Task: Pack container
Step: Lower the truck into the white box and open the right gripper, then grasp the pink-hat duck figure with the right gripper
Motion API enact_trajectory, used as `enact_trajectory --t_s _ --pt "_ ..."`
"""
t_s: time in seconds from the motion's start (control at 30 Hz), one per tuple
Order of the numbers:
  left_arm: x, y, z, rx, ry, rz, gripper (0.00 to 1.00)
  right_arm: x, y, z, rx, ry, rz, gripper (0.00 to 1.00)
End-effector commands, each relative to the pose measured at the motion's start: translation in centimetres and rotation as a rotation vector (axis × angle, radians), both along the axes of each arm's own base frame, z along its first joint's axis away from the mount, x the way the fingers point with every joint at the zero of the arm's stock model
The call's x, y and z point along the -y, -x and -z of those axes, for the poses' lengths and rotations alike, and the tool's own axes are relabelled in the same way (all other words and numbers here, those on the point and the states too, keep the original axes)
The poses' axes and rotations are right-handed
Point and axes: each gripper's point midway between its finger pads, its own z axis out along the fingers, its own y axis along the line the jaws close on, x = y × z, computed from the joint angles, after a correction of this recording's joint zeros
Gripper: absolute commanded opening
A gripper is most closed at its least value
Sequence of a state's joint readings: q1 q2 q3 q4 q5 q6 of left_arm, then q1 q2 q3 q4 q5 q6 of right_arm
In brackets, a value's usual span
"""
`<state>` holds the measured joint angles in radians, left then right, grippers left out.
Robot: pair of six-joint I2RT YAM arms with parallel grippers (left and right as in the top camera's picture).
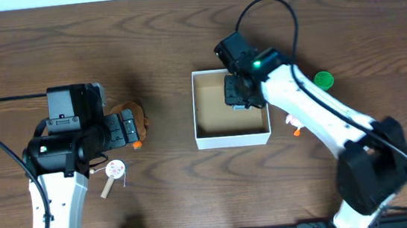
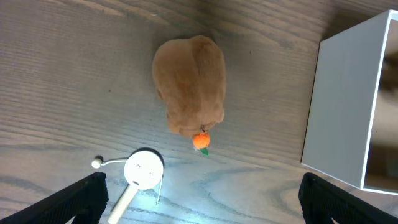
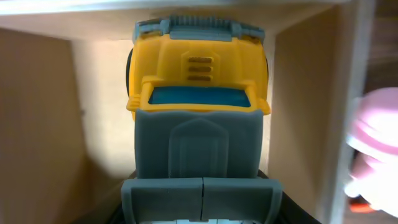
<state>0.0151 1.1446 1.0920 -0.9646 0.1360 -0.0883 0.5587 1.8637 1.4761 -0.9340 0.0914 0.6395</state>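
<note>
The container [image 1: 234,139], a square white-walled box with a tan inside, stands mid-table; it also shows in the left wrist view [image 2: 342,106]. My right gripper [image 1: 239,92] is down inside its far right corner, shut on a yellow and grey toy truck [image 3: 198,81] that points at the container's back wall [image 3: 37,124]. My left gripper [image 1: 125,129] is open and empty above the table, left of the container. Ahead of its fingers [image 2: 201,199] lie a brown plush toy [image 2: 189,84] with a small round orange fruit [image 2: 200,141] and a white round-faced toy on a stick [image 2: 143,169].
A green disc [image 1: 324,81] lies right of the container. A small pink toy [image 1: 294,125] lies by the container's front right corner and shows in the right wrist view [image 3: 376,124]. The right arm crosses above that side.
</note>
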Motion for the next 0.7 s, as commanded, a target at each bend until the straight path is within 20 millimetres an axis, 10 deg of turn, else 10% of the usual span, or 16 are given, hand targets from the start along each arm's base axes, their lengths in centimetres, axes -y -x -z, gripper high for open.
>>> enact_trajectory --t_s 0.0,0.1,0.33,0.5,0.67 --pt "0.1 -0.3 -0.6 0.011 0.006 0.01 0.98 0.4 -1.0 -0.3 0.045 0.021 -0.022 0.43" --pt "0.1 -0.3 -0.6 0.012 0.006 0.01 0.98 0.1 -2.0 -1.7 0.1 0.007 -0.065 0.69" --pt "0.1 -0.3 -0.6 0.012 0.006 0.01 0.98 1.9 -2.9 -8.6 0.206 -0.001 -0.102 0.76" --pt "0.1 -0.3 -0.6 0.011 0.005 0.01 0.98 8.1 -2.0 -11.8 0.22 0.055 0.023 0.84" --pt "0.1 -0.3 -0.6 0.013 0.005 0.011 0.98 14.4 -0.1 -10.0 0.063 0.136 0.016 0.93"
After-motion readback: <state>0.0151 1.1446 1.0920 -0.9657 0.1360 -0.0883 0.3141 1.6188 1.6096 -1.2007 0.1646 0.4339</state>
